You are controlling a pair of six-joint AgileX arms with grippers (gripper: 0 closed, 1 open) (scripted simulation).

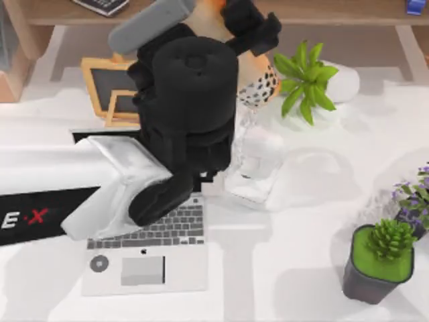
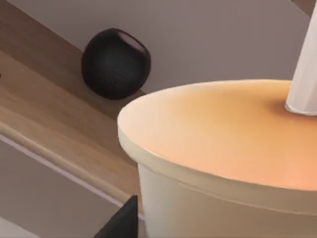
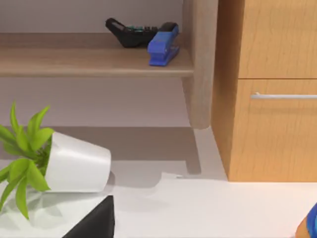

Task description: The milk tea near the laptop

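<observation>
The milk tea (image 1: 258, 75) is a clear cup of orange-tan drink with dark pearls at its bottom. It hangs above the back of the table, beyond the laptop (image 1: 147, 263). My left gripper (image 1: 251, 30) is shut on the milk tea, and the black arm covers most of the laptop's screen. In the left wrist view the cup's round top (image 2: 223, 134) and white straw (image 2: 304, 79) are very close, with one dark finger (image 2: 121, 220) beside the cup wall. One dark finger (image 3: 94, 220) of my open right gripper shows in the right wrist view.
A white desk fan (image 1: 258, 168) stands right of the laptop, with a small wooden-framed chalkboard (image 1: 110, 87) behind. A tipped white pot with a green plant (image 1: 308, 79) lies at the back. A potted succulent (image 1: 379, 258) and purple flowers (image 1: 415, 198) stand at the right.
</observation>
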